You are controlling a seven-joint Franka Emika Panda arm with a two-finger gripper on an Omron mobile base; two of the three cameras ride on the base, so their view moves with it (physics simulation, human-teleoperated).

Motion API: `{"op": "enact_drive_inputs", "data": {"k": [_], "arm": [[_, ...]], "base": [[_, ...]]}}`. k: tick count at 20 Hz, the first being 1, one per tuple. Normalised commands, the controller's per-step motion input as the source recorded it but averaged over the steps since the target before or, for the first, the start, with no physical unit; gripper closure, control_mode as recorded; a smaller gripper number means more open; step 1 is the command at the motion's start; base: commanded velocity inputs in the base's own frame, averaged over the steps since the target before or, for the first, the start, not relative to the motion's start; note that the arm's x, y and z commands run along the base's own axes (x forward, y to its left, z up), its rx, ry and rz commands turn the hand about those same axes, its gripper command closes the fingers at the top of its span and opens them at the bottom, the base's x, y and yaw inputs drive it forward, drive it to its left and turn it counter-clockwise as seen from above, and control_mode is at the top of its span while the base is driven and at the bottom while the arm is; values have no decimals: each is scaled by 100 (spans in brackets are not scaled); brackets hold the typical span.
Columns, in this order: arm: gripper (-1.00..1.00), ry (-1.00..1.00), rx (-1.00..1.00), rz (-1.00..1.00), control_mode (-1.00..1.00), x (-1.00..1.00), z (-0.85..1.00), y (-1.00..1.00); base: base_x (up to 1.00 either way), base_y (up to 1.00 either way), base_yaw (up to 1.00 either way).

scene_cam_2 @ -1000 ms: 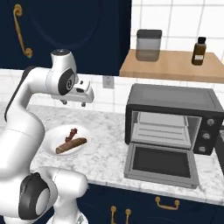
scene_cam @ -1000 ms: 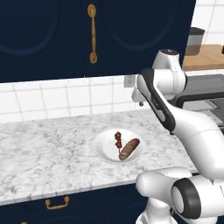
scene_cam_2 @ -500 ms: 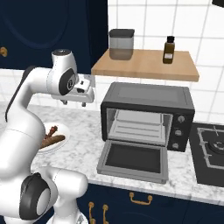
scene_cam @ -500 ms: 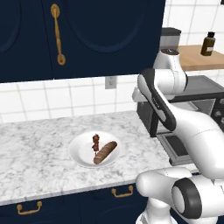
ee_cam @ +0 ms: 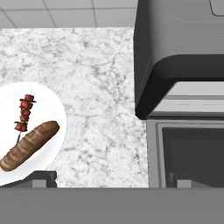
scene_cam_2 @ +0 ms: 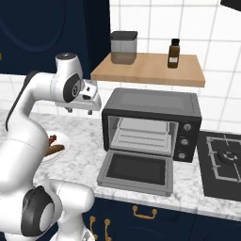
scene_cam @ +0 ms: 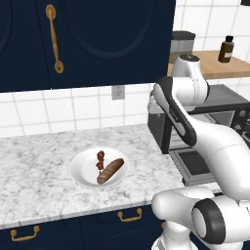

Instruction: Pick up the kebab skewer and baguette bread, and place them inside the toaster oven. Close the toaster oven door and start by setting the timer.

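Note:
The kebab skewer point(scene_cam: 100, 159) and the baguette bread point(scene_cam: 110, 171) lie side by side on a white plate point(scene_cam: 80, 171) on the marble counter. The hand view shows skewer point(ee_cam: 24, 114), baguette point(ee_cam: 29, 145) and plate point(ee_cam: 49, 104) at its left. In the right base view my arm partly hides the skewer point(scene_cam_2: 52, 139) and baguette point(scene_cam_2: 55, 149). The toaster oven point(scene_cam_2: 153, 104) stands to their right, and its door point(scene_cam_2: 136, 169) is folded down flat. My gripper point(scene_cam_2: 80, 111) hangs open and empty well above the counter between plate and oven; its fingertips point(ee_cam: 43, 178) sit far apart.
A wooden shelf point(scene_cam_2: 148, 69) above the oven carries a grey canister point(scene_cam_2: 124, 47) and a brown bottle point(scene_cam_2: 173, 53). A stove top point(scene_cam_2: 223, 162) lies right of the oven. Dark blue wall cabinets point(scene_cam: 88, 41) hang above the counter, with a wall outlet point(scene_cam: 117, 92) below them.
The base has driven to the right, so the whole scene slid left in both base views and the oven came fully into view. The arm's pose is unchanged, and the gripper stays open.

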Motion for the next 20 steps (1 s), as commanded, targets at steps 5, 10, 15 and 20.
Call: {"op": "enact_drive_inputs", "data": {"k": [5,10,15,20], "arm": [[-100,0,0,0,100,0,0,0],[-100,0,0,0,-100,0,0,0],[-100,0,0,0,-100,0,0,0],[-100,-1,0,1,-100,-15,-5,-1]], "base": [[0,0,0],[0,0,0],[0,0,0],[0,0,0]]}}
